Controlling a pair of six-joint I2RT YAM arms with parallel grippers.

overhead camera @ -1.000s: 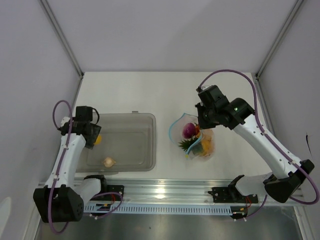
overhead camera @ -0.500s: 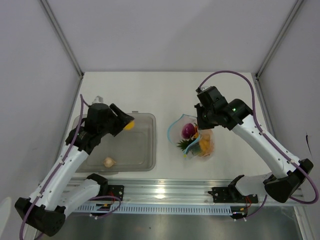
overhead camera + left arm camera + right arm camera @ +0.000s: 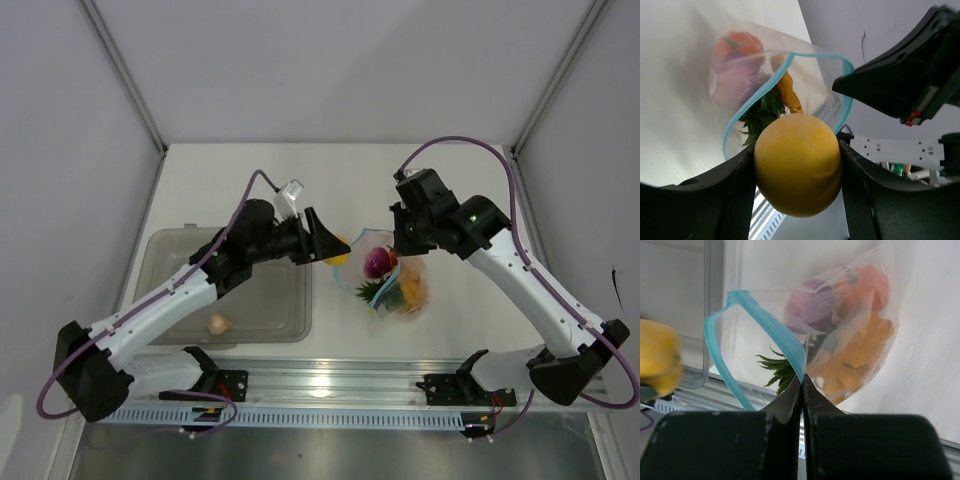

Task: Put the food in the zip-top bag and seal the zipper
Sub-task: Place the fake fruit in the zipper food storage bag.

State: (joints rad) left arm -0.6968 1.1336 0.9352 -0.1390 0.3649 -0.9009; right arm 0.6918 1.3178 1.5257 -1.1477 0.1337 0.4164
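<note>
Here, the left gripper point(image 3: 333, 247) clamps the lemon point(image 3: 797, 165) just left of the bag's point(image 3: 855, 335) open mouth. The right gripper point(image 3: 802, 382) is pinched closed on the zipper point(image 3: 772, 330). Onion point(image 3: 807, 307), orange fruits point(image 3: 860, 347) and leaves point(image 3: 780, 370) sit inside the bag, right of the tub point(image 3: 255, 290) holding garlic point(image 3: 217, 323).

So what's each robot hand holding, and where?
Left gripper: round yellow lemon, by its sides. Right gripper: clear plastic bag, by its light-blue zipper.
</note>
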